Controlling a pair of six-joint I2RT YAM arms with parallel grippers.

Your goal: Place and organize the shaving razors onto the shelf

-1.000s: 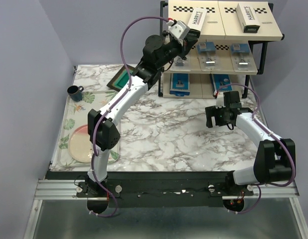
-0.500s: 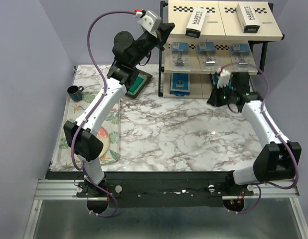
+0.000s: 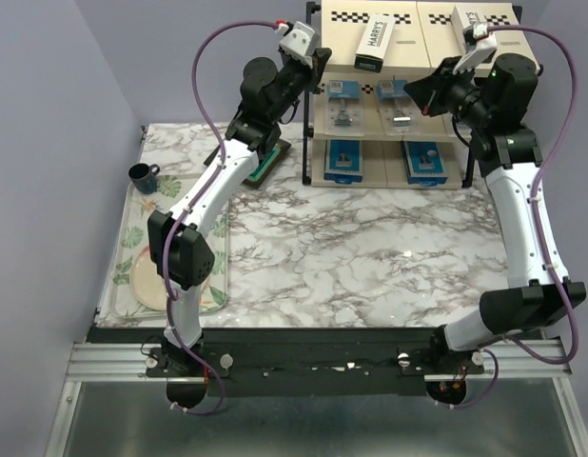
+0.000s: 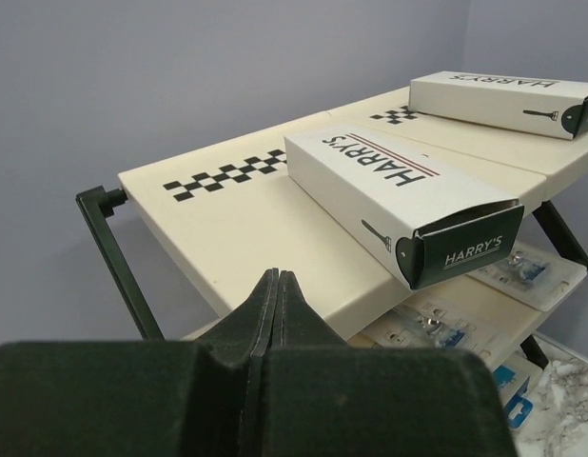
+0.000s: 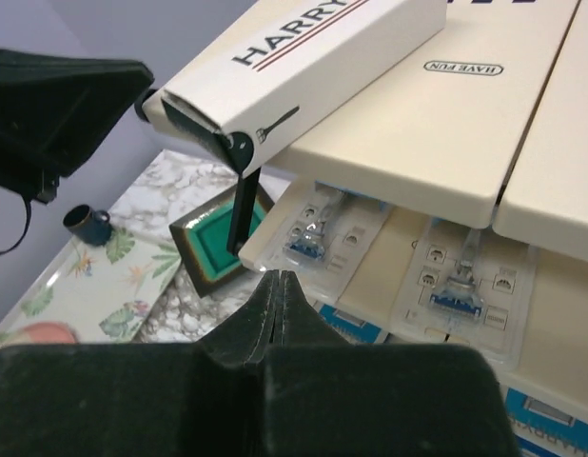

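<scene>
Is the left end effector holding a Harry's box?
No, the left end effector is shut on nothing; the nearest Harry's box lies on the shelf.

1. Dark square frame [image 5: 218, 243] with a green centre: lies flat on the marble table [image 3: 351, 248], ahead of the right claw [image 5: 277, 278] and slightly to its left, lower down.
2. Blue mug [image 5: 88, 222]: upright, further left of that claw, at the far end of the floral tray [image 3: 132, 243].
3. Plate [image 3: 147, 281]: pinkish, on the same tray, toward its near end.
</scene>
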